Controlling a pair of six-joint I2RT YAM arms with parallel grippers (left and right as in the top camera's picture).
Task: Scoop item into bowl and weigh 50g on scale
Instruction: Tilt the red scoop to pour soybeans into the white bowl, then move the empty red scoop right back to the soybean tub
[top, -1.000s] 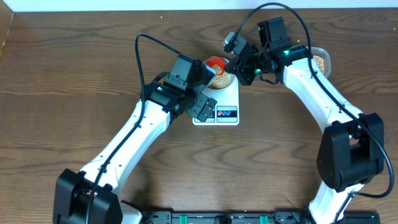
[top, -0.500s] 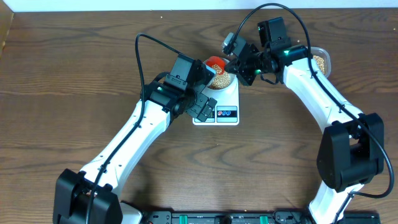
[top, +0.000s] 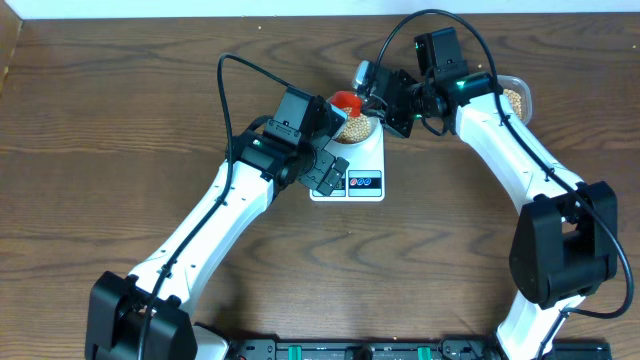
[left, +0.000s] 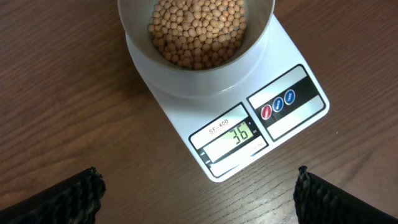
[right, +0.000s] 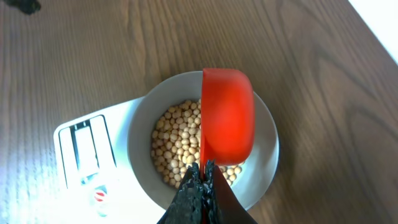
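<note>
red scoop (right: 227, 118) turned more, above bowl (right: 142, 163)

Beans (left: 198, 31) fill bowl (left: 200, 84) atop white scale (left: 177, 118).

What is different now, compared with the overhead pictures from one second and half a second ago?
The right end effector, shut on the red scoop, turned slightly at the wrist, and the scoop seems tipped a little more over the bowl. Nothing was taken hold of or let go. The open left end effector, the scale, the bowl and its beans stayed in place.
</note>
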